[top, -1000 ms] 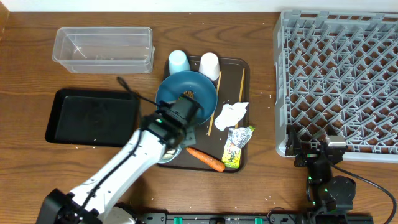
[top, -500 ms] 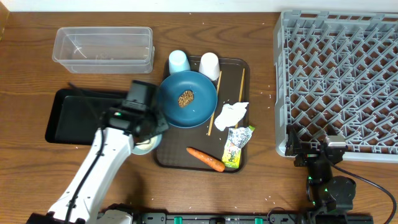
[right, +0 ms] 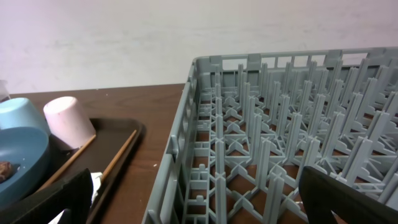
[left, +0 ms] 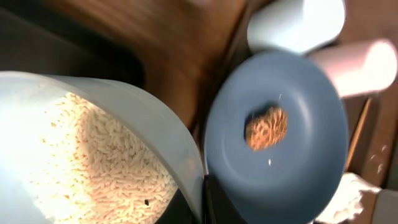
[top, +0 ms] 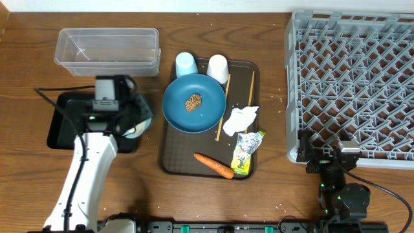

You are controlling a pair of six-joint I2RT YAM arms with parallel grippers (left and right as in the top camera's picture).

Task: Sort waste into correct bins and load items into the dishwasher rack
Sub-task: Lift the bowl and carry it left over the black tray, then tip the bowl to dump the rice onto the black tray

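At the left, the black tray (top: 71,123) lies just below the clear tub (top: 107,48). Over the tray's right edge the left gripper (top: 129,115) is pinched on the rim of the white bowl (top: 138,123), which carries rice grains (left: 81,162). The bowl looks stiff, light and smooth, so probably slippery. The rim is the sensible hold, and sticky rice may need a steep tilt.

Further right, the blue plate (top: 193,103) sits on the brown serving tray (top: 249,71). Far right, the right gripper (top: 331,154) stands spread and empty beside the grey rack (top: 352,84). The wooden table (top: 272,194) is bare between them, and a pale wall (right: 124,37) stands behind.

The plate (top: 206,115) is dark blue, the carrot (top: 213,166) orange, the rack (top: 349,77) grey.
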